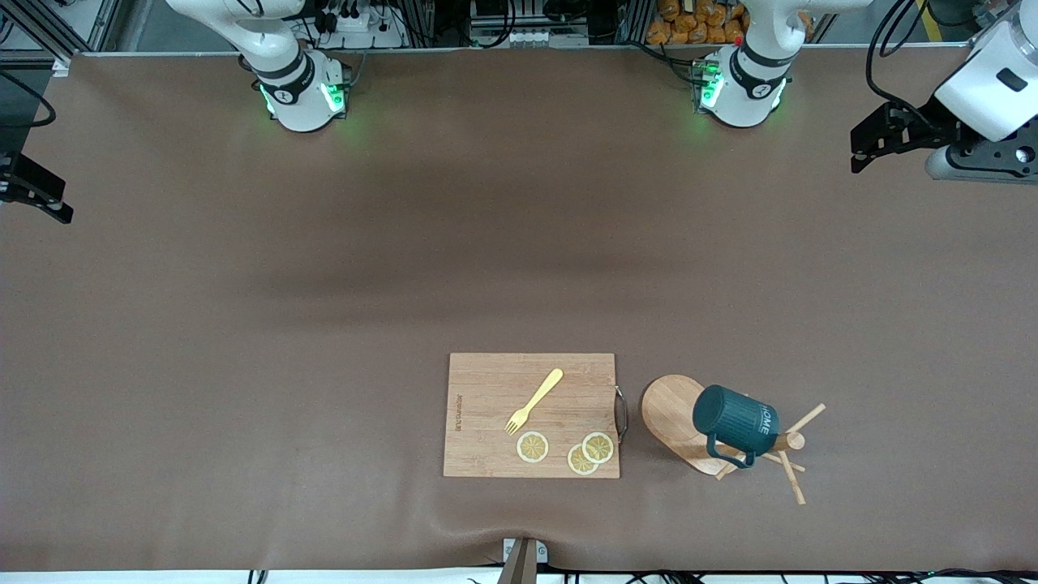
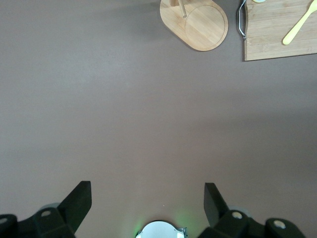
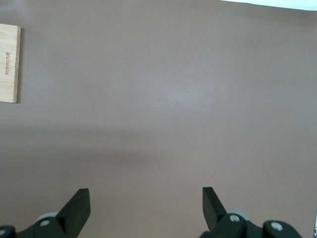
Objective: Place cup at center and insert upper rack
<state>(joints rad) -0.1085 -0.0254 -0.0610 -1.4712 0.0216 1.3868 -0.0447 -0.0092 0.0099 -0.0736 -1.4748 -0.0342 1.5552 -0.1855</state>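
Note:
The dark teal cup [image 1: 734, 422] with white "HOME" lettering hangs tilted on the upper rack, a light wooden mug tree with an oval base [image 1: 671, 415], a round post and thin pegs [image 1: 791, 478]. The rack stands near the front camera, toward the left arm's end of the table. Its base also shows in the left wrist view [image 2: 203, 27]; the cup is out of that view. My left gripper [image 1: 864, 154] [image 2: 147, 191] is open and empty, high over the table's edge at the left arm's end. My right gripper [image 1: 45, 203] [image 3: 146, 196] is open and empty over the table's other end.
A rectangular wooden cutting board [image 1: 486, 438] [image 2: 272, 39] [image 3: 9, 63] lies beside the rack's base, with a metal handle [image 1: 622, 414] facing it. On it lie a yellow fork [image 1: 535, 399] [image 2: 297, 27] and three lemon slices [image 1: 533, 447]. Brown mat [image 1: 324, 324] covers the table.

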